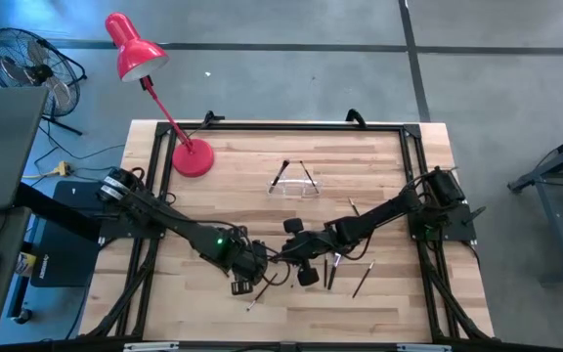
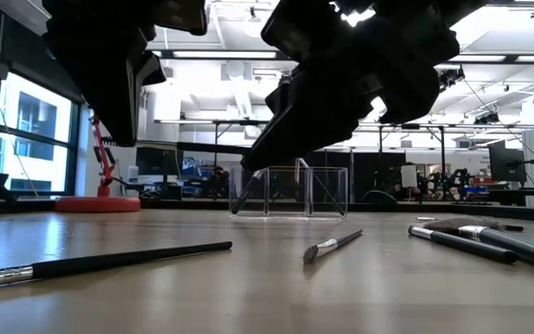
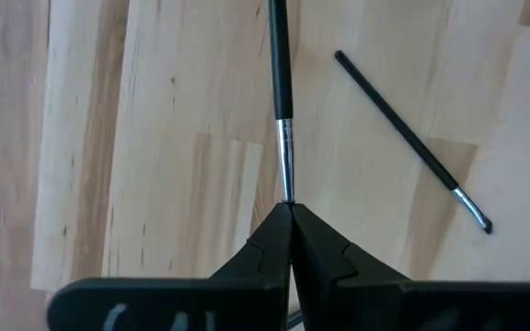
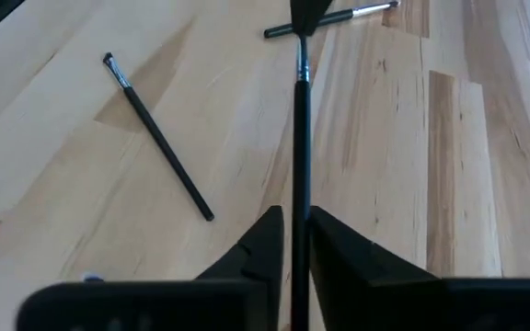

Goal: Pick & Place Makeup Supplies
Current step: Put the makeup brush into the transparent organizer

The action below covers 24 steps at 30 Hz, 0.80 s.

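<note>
Seen from above, two dark arms meet low in the middle of a wooden table [image 1: 379,293]. The left gripper [image 3: 290,213] has its fingers pressed together, pinching the silvery end of a thin black brush [image 3: 282,92] that runs out between the tips. The right gripper [image 4: 294,221] is clamped on the handle of the same brush [image 4: 301,138]. More brushes [image 1: 362,282] lie loose at lower centre and right, and a clear plastic holder [image 1: 294,182] with two brushes or liners sits mid-table; a red lamp [image 1: 137,47] stands at upper left.

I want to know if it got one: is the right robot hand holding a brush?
Yes. The right hand is shut on a thin black brush; its handle runs between the two fingers.
</note>
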{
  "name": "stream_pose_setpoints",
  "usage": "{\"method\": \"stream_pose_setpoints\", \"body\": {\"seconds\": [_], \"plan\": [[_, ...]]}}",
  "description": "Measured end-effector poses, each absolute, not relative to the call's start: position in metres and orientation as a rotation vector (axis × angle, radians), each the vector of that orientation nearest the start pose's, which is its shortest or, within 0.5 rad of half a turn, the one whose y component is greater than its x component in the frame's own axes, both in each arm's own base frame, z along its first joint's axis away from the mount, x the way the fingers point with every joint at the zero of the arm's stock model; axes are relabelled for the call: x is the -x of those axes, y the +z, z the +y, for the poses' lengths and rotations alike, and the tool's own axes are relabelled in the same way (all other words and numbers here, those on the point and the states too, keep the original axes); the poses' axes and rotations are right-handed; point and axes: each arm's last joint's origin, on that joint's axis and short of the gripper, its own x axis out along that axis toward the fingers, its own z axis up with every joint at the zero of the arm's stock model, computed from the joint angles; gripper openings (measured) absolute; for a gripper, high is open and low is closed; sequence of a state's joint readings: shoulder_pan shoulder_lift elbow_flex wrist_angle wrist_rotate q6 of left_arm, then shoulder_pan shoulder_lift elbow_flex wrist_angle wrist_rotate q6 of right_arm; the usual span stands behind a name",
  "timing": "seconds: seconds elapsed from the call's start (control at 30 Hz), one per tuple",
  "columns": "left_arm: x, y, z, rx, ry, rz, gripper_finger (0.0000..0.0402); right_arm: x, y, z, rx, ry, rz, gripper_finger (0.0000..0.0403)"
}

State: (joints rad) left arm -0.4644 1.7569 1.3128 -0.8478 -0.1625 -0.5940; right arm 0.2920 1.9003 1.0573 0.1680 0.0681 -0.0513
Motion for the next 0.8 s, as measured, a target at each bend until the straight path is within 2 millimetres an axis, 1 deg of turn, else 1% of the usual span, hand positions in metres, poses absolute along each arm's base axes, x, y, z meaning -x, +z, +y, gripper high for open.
{"method": "stream_pose_setpoints", "body": {"seconds": [0.1,0.27,0.37,0.47,0.6,0.7,0.8], "plan": [[-0.309,0.219,-0.15,0.126,0.116,1.239,0.0,-0.372,0.15,0.11,0.171,0.231,0.667,0.0014],[-0.31,0.22,-0.15,0.135,0.112,1.221,0.0,-0.372,0.149,0.11,0.171,0.24,0.677,0.0017],[-0.311,0.22,-0.151,0.137,0.112,1.212,0.0004,-0.371,0.148,0.11,0.17,0.239,0.688,0.001],[-0.312,0.221,-0.151,0.136,0.117,1.195,0.0021,-0.37,0.147,0.11,0.151,0.234,0.703,0.001],[-0.312,0.221,-0.15,0.118,0.141,1.185,0.0053,-0.369,0.146,0.109,0.151,0.232,0.726,0.0016],[-0.312,0.221,-0.149,0.118,0.148,1.19,0.0074,-0.367,0.144,0.108,0.135,0.207,0.757,0.001],[-0.305,0.227,-0.146,0.133,0.203,1.187,0.0084,-0.361,0.143,0.106,0.138,0.171,0.826,0.0009]]}}
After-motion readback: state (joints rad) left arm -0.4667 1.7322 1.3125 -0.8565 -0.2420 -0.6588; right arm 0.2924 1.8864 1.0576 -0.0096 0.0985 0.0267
